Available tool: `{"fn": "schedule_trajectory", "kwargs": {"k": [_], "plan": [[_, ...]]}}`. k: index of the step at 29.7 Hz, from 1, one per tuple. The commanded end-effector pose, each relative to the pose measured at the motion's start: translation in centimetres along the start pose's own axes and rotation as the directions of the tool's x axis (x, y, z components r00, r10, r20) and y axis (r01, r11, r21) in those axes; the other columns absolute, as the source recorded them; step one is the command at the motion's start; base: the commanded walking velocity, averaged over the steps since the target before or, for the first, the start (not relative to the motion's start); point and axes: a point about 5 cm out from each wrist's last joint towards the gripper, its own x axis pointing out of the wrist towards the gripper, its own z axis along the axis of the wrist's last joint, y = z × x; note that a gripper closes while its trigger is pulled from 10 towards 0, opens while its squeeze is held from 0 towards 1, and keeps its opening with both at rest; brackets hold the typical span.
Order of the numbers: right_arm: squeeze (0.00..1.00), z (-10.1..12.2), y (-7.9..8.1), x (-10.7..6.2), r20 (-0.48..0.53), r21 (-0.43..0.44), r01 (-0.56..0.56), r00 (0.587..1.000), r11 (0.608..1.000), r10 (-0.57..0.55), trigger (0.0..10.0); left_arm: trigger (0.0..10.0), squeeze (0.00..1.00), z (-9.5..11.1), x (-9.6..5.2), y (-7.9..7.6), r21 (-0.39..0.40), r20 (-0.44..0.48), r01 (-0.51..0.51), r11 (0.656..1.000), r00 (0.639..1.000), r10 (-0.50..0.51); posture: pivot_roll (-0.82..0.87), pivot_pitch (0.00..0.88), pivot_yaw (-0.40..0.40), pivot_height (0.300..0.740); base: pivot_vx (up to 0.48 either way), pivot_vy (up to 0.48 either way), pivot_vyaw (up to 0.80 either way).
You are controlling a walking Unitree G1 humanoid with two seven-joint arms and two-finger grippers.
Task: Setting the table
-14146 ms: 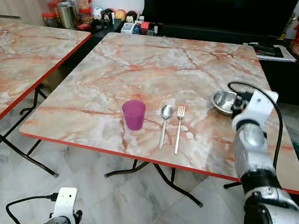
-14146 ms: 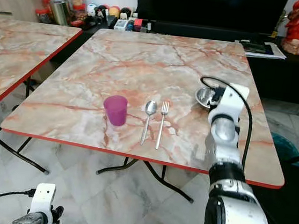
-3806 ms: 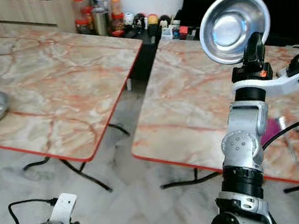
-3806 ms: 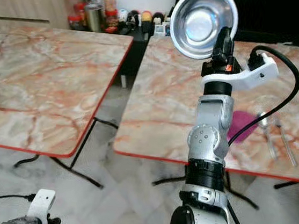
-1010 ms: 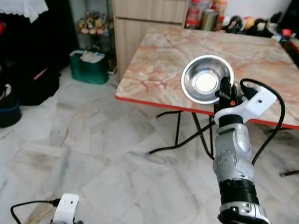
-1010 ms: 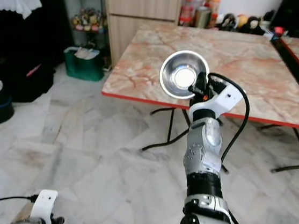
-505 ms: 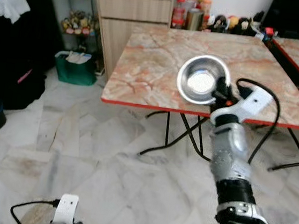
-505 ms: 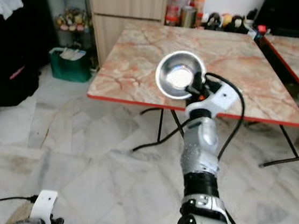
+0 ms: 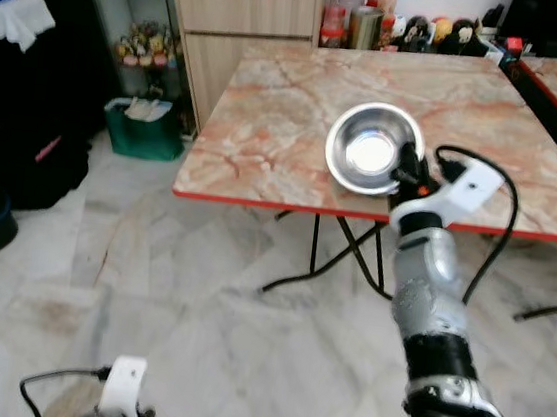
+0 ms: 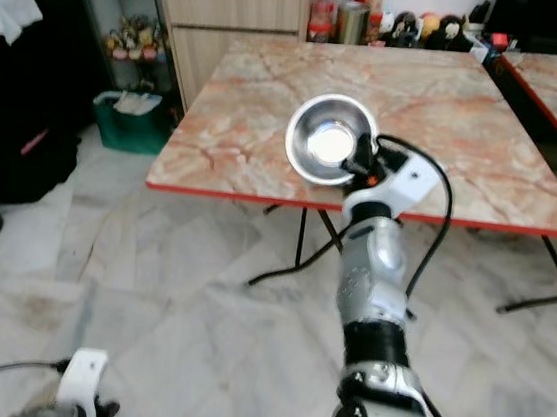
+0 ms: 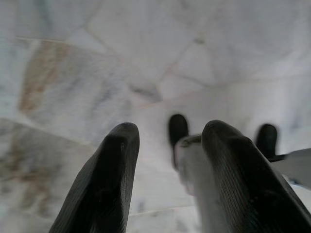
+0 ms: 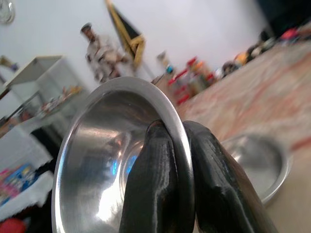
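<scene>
My right gripper (image 12: 176, 160) pinches the rim of one steel bowl (image 9: 367, 160), held up before the worktop (image 9: 269, 117)'s near edge. My left gripper (image 11: 167, 160) hangs open over the floor (image 9: 193, 340). A second bowl (image 12: 257, 160) rests on the worktop.

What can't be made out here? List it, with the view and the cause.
- Second bowl on the table: hidden in the eye views behind the held bowl; blurred in the right wrist view.
- Jars at the table's far edge: labels too small.
- Left gripper: floor behind is blurred.
</scene>
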Motion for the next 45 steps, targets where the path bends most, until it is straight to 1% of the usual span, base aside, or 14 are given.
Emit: {"fn": "schedule_trajectory", "kwargs": {"k": [1, 7, 45], "plan": [[0.0, 0.14, 1.7, 0.42, 0.017, 0.027, -0.04, 0.999, 0.999, 0.04, 10.0, 10.0, 0.0, -0.07, -0.18, 1.11, 0.009, -0.004, -0.029, 1.0, 1.0, 0.029, 0.05, 0.0, 0.042, 0.74, 0.289, 0.0, 0.0], [0.0, 0.27, 1.6, 0.46, 0.025, 0.047, -0.032, 0.999, 0.998, 0.031, 10.0, 10.0, 0.0, -0.06, -0.18, 1.13, 0.013, -0.006, -0.03, 0.999, 1.0, 0.03, 0.05, 0.0, 0.042, 0.74, 0.306, 0.0, 0.0], [0.0, -0.07, 2.0, 0.38, 0.014, 0.036, -0.049, 0.999, 0.998, 0.049, 10.0, 10.0, 0.0, -0.29, -0.21, 1.18, 0.026, -0.014, -0.021, 0.999, 1.0, 0.021, 0.04, 0.0, 0.045, 0.74, 0.338, 0.0, 0.0]]}}
